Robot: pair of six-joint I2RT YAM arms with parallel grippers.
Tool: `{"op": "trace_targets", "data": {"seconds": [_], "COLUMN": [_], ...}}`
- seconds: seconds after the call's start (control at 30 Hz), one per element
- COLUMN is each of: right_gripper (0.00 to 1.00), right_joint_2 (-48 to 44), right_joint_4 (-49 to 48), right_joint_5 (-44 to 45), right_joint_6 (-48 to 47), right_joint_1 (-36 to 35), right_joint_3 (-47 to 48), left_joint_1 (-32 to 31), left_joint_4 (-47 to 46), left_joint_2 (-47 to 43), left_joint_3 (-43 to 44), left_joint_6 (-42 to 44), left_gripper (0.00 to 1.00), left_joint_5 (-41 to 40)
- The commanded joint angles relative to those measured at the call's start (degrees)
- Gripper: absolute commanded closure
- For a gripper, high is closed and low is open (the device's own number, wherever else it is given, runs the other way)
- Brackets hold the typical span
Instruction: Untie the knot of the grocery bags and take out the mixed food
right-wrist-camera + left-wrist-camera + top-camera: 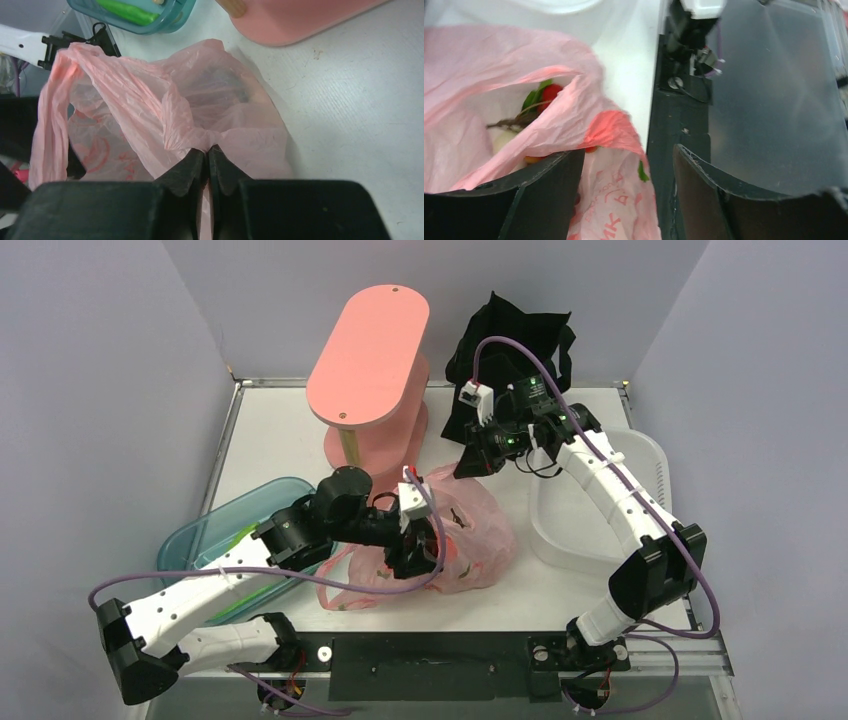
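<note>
Pink bag [480,535] lies slumped at the near middle of the desk [545,590], its long axis running left to right and its far edge lifted. The film blurs most of the contents; a red fruit [551,93], a green leaf [530,100], a brown twig and a pale round item show at the mouth. My right claw [207,152] is pinched on that far edge. My left claw [629,160] stands spread, with bag film between its fingers.

Crumpled film veils most of what lies in the pink bag [150,100], the black tote [520,320] shows nothing of its inside, and the top edge cuts off the teal tub [172,17] in the right wrist view.
</note>
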State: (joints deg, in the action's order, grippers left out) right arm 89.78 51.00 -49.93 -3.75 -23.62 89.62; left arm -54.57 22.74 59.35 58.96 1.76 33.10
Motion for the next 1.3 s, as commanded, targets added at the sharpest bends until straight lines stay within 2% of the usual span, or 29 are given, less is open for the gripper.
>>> {"op": "trace_targets", "data": {"seconds": [0.0,0.1,0.2,0.23,0.27,0.3,0.33,0.37,0.4,0.43,0.53,0.6,0.67,0.7,0.77,0.8,0.87,0.9,0.93,0.97,1.0,1.03,1.1,1.2,1.27], "right_gripper": [1.00,1.00,1.00,1.00,1.00,1.00,1.00,1.00,1.00,1.00,1.00,1.00,1.00,1.00,1.00,1.00,1.00,1.00,1.00,1.00,1.00,1.00,1.00,1.00,1.00], "right_joint_2": [-2.56,-3.64,-4.17,-4.30,-4.32,-4.39,-4.32,-4.23,-4.10,-3.96,-3.19,-2.49,-1.95,-1.87,-1.91,-2.38,-3.50,-3.92,-4.90,-5.46,-6.27,-6.63,-7.43,-7.76,-7.98], "right_joint_4": [-2.01,-2.28,-3.65,-4.08,-4.84,-5.25,-6.36,-6.93,-7.99,-8.54,-12.47,-14.26,-16.04,-17.17,-18.42,-18.67,-19.33,-19.82,-20.03,-20.47,-20.75,-21.12,-21.60,-21.92,-21.96], "right_joint_5": [-1.85,-1.71,0.17,0.79,1.96,2.52,3.23,3.51,4.34,4.77,6.32,7.10,7.74,7.83,7.43,7.10,5.64,4.58,4.05,3.22,2.76,1.91,0.59,-0.36,-0.19], "right_joint_6": [-0.99,-0.91,-0.39,-0.34,-0.31,-0.21,0.45,0.78,1.36,1.67,4.52,6.32,7.88,8.91,10.12,10.36,10.95,11.15,11.10,11.12,11.13,11.24,11.63,12.23,12.16], "right_joint_1": [1.37,1.63,1.64,1.68,1.76,1.96,2.15,2.56,2.81,3.36,4.83,5.73,6.32,6.66,7.03,7.10,7.09,7.09,7.14,7.06,7.04,7.02,6.90,6.57,6.17], "right_joint_3": [-0.52,-0.90,-1.81,-2.04,-2.43,-2.56,-2.89,-2.97,-2.94,-2.65,-1.89,-1.17,-0.82,-1.00,-1.66,-1.96,-3.26,-4.36,-4.85,-5.83,-6.33,-7.10,-7.89,-8.42,-8.49], "left_joint_1": [4.33,7.53,7.46,7.06,5.62,4.47,1.13,-0.89,-5.11,-6.78,-11.67,-12.13,-13.17,-14.91,-17.92,-18.55,-19.13,-18.66,-17.91,-15.14,-12.76,-7.57,-1.38,2.75,3.28], "left_joint_4": [-6.40,-10.14,-14.68,-15.33,-16.36,-16.74,-16.96,-16.77,-16.11,-15.87,-12.97,-9.86,-3.97,0.01,3.31,3.42,0.95,-1.61,-2.47,-3.28,-3.52,-4.03,-4.99,-6.50,-9.40], "left_joint_2": [1.91,2.78,3.78,4.31,4.43,4.32,4.08,3.20,2.68,1.68,0.33,0.03,-0.62,-0.98,-2.32,-3.21,-4.30,-4.49,-4.86,-4.95,-4.97,-4.87,-3.93,-0.02,2.31], "left_joint_3": [-0.35,-1.32,-0.32,0.39,0.64,0.85,0.79,0.19,-0.25,-1.44,-3.98,-4.70,-5.27,-5.57,-6.92,-7.74,-8.30,-8.32,-7.82,-7.29,-5.88,-5.26,-3.12,-1.66,-1.11], "left_joint_6": [-14.02,-19.23,-19.00,-17.19,-15.76,-11.39,-8.77,-1.97,1.47,6.56,13.78,19.36,28.76,36.19,43.43,44.12,40.59,35.44,32.79,27.25,21.62,18.81,11.30,4.83,5.01], "left_gripper": [0.37,0.37,0.37,0.40,0.46,0.66,0.76,0.91,0.97,1.00,1.00,1.00,1.00,1.00,1.00,1.00,1.00,0.94,0.84,0.79,0.70,0.67,0.60,0.56,0.53], "left_joint_5": [-7.63,-9.44,-10.79,-10.83,-10.71,-10.74,-10.98,-11.80,-12.08,-11.76,-10.14,-8.89,-5.67,-4.82,-7.68,-9.32,-17.01,-19.83,-23.50,-23.86,-22.00,-20.21,-16.28,-13.33,-10.81]}}
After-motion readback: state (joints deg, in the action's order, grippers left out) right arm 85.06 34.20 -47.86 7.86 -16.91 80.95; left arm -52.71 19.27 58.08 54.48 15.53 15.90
